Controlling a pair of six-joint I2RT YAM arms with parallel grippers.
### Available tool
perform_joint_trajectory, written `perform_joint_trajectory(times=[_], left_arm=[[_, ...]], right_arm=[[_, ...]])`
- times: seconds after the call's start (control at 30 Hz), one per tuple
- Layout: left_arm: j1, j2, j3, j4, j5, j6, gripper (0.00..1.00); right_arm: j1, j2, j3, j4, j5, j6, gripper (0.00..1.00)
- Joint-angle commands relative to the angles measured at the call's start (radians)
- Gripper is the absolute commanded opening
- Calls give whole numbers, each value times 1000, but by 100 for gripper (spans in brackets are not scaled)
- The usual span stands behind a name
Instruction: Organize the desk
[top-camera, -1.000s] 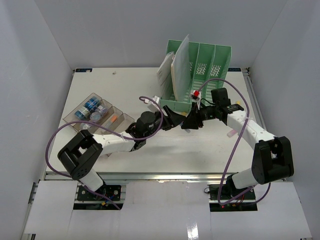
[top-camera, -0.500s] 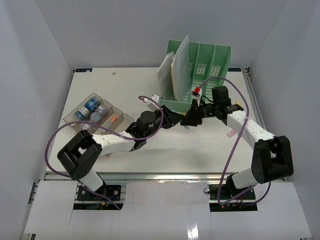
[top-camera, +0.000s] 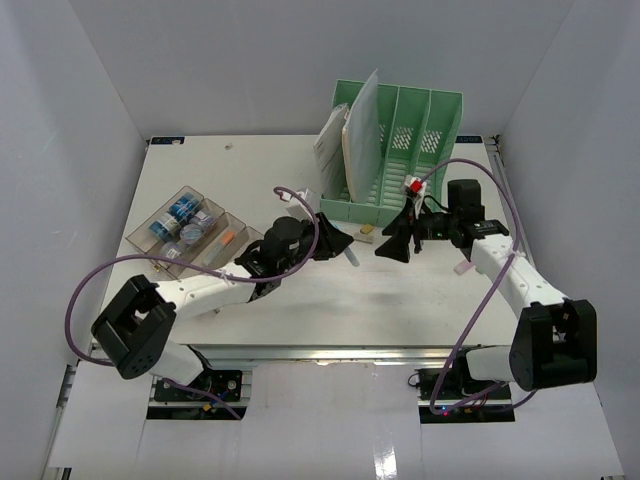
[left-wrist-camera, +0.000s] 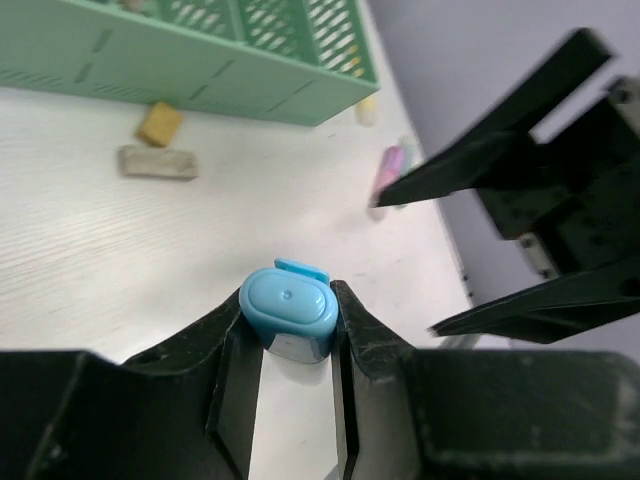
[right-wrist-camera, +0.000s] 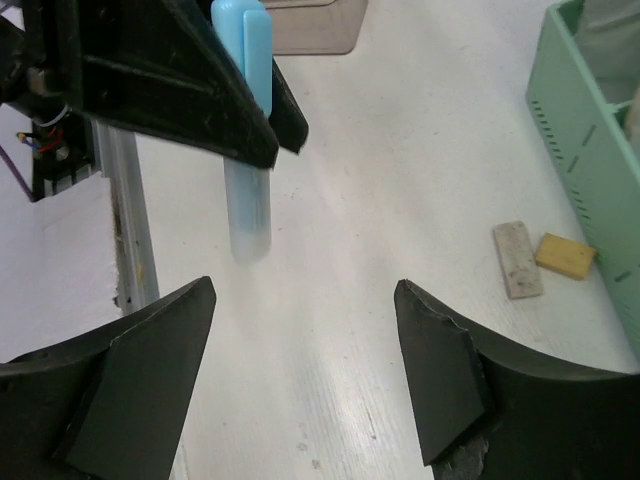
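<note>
White desk (top-camera: 250, 170) underneath everything, rail along its near edge, stretching from the left wall to the right. At far left on it, a clear compartment tray (top-camera: 190, 225) with small bottles inside. Next, over the middle of the desk, the left gripper (top-camera: 338, 243): clamped on a blue-capped tube (left-wrist-camera: 288, 305), fingers (left-wrist-camera: 228, 340) pressing both sides just below the cap, the clear body hanging tilted above the tabletop without touching it. Just right of that and farther back, a green file rack (top-camera: 395, 150) standing at the far edge, papers (top-camera: 350, 140) upright in its leftmost slot. In front of the rack's near wall, flat on the desk, a grey block (left-wrist-camera: 158, 162) and a yellow block (left-wrist-camera: 160, 123), close together but apart. Right of the tube and facing it, the right gripper (right-wrist-camera: 302, 300): spread wide, nothing between the fingers, held above the desk near the tube but clear of it. Farthest right, a pink pen (top-camera: 463, 267) lying on the desk beside the right arm.
</note>
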Motion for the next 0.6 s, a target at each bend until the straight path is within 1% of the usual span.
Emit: perform_joint_trajectory(times=[0.0, 0.03, 0.13, 0.2, 0.37, 0.47, 0.57], left_arm=[[73, -95, 70, -342, 13, 191, 21], [90, -101, 91, -412, 13, 229, 21], [155, -131, 156, -702, -46, 381, 21], [193, -169, 186, -814, -113, 453, 21], [281, -252, 250, -951, -263, 562, 21], [355, -257, 276, -1007, -348, 625, 22], [434, -224, 296, -1036, -383, 678, 24]], right_arm=[[-80, -91, -63, -54, -66, -132, 79], [-97, -105, -74, -67, -90, -158, 79], [-141, -136, -84, -133, -98, -244, 79], [-150, -149, -99, -149, -107, -261, 79], [-156, -149, -100, -166, -105, -286, 78], [-159, -152, -101, -173, -104, -294, 78], [-166, -157, -103, -173, -109, -294, 78]])
